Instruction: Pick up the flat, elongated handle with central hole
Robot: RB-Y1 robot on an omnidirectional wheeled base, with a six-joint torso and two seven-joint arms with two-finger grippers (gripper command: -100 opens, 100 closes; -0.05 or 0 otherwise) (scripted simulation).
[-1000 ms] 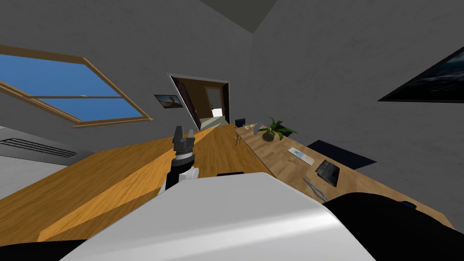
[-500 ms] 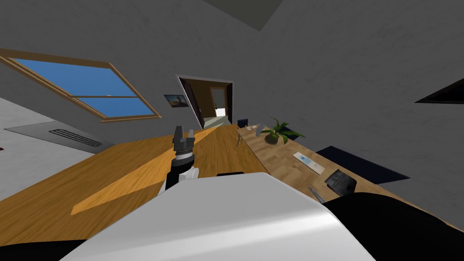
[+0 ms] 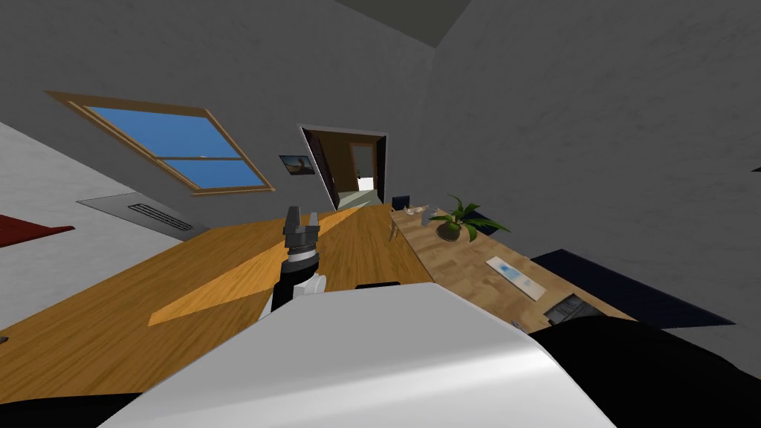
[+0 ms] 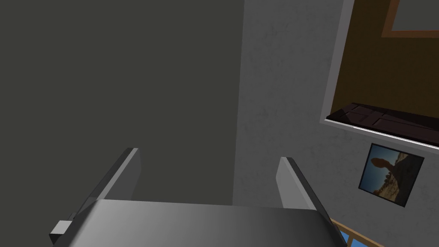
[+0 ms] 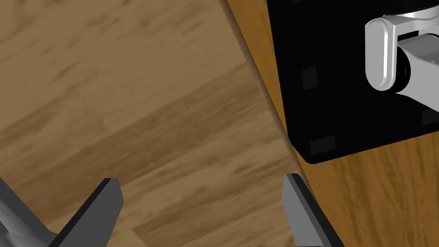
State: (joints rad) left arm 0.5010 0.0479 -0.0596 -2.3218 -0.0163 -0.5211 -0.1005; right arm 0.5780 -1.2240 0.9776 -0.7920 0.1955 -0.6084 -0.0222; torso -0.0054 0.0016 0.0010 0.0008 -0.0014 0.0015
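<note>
Our left gripper (image 3: 301, 221) hangs open and empty, and our right gripper (image 5: 201, 188) gapes over the table (image 5: 128, 107). The handle isn't picked up yet; we've the whole grab ahead.

A: What is the left gripper (image 4: 208, 155) doing?
B: Its two thin, light grey fingers (image 4: 127, 173) stand wide apart, and the tips lean in a bit.
A: What is under them?
B: The dark grey box body (image 4: 205, 224). Both fingers rise from it, and a small pale block (image 4: 61, 227) sticks out at one corner.
</note>
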